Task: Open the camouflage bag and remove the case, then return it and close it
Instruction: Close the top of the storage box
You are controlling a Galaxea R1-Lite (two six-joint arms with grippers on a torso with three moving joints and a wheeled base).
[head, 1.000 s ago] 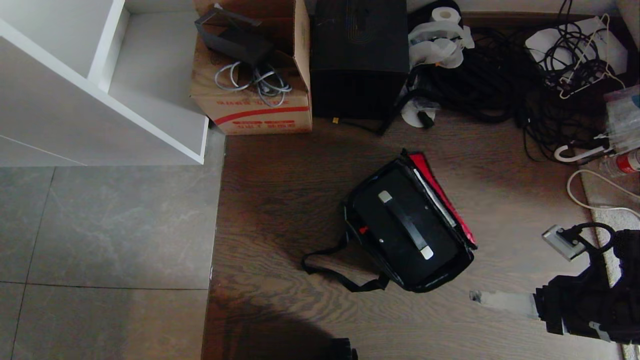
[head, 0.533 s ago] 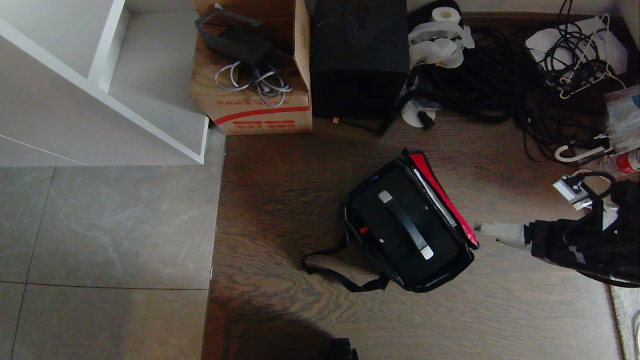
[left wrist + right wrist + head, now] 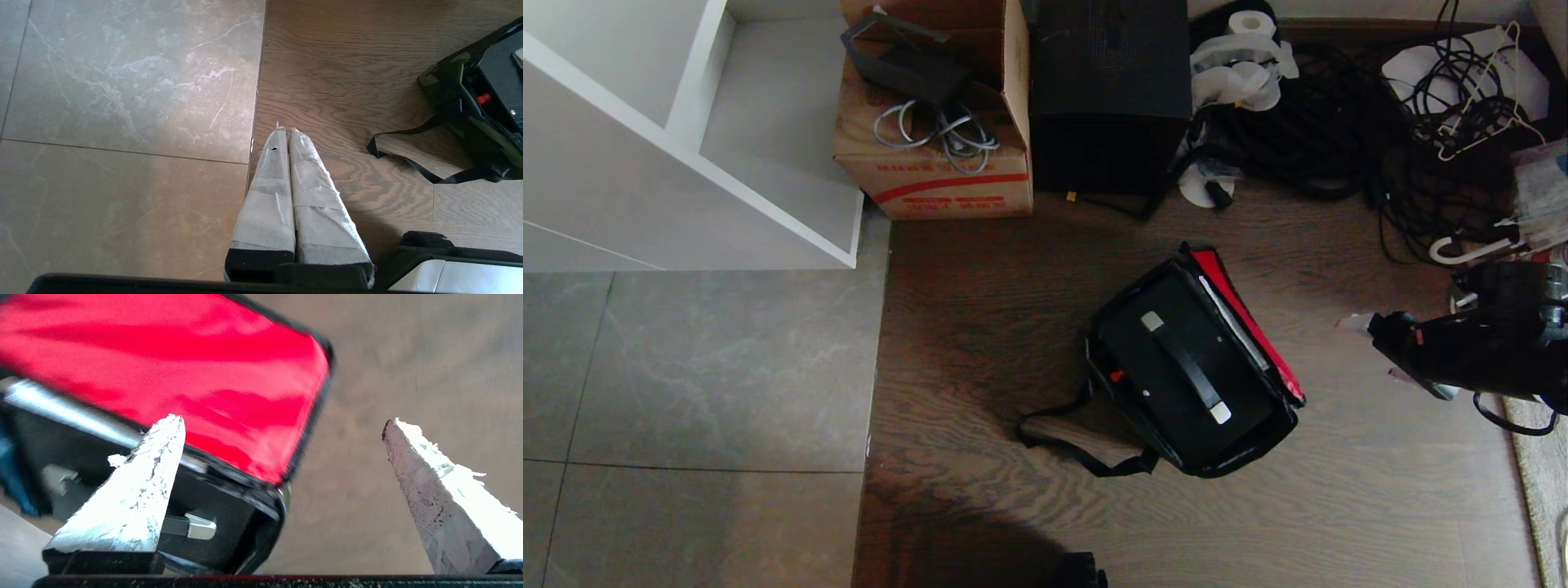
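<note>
One boxy camouflage fabric bag (image 3: 1262,445) lies open, red lid (image 3: 184,367) raised, beyond the right gripper's (image 3: 282,428) spread, empty fingers. Inside, one flat black hard case (image 3: 1184,367) runs diagonally; left gripper (image 3: 288,134) pressed closed

From my left wrist camera I see the left gripper (image 3: 288,132) with its two tape-wrapped fingers (image 3: 267,196) pressed together, hanging over the seam where the grey stone tiles (image 3: 122,122) meet the wood-grain floor (image 3: 347,61). Off to one side sits the camouflage bag (image 3: 451,87) — open, with the black case (image 3: 502,73) inside and a small red mark (image 3: 484,98) on it. The bag's black strap (image 3: 408,161) loops out flat across the wood — well apart from my fingers.
</note>
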